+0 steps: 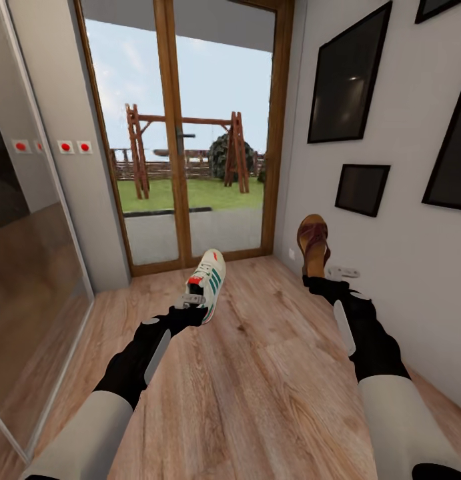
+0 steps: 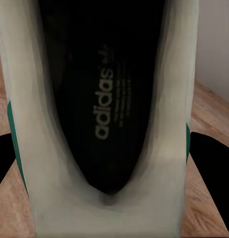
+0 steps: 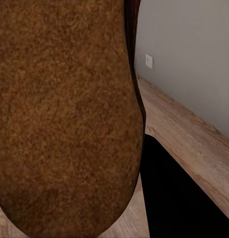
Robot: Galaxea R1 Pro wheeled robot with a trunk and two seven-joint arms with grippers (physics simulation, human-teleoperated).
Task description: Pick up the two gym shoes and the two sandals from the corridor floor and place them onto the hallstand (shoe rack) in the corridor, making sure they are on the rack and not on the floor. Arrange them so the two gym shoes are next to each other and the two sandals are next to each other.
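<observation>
A white gym shoe [image 1: 209,280] with green stripes and a red tongue is held off the corridor floor [image 1: 257,373] by my left gripper [image 1: 192,301], which is shut on its heel end. The left wrist view looks into that gym shoe [image 2: 102,109], showing its dark insole between white walls. My right gripper [image 1: 318,279] is shut on the heel of a brown sandal [image 1: 313,241], which stands toe up in the air near the right wall. That sandal's tan footbed [image 3: 64,119] is close up in the right wrist view. The hallstand is out of view.
A wood-framed glass door [image 1: 183,133] closes the corridor ahead. A mirrored sliding panel [image 1: 23,267] runs along the left. The grey right wall [image 1: 403,267] carries dark picture frames [image 1: 348,77] and a low socket [image 1: 343,272].
</observation>
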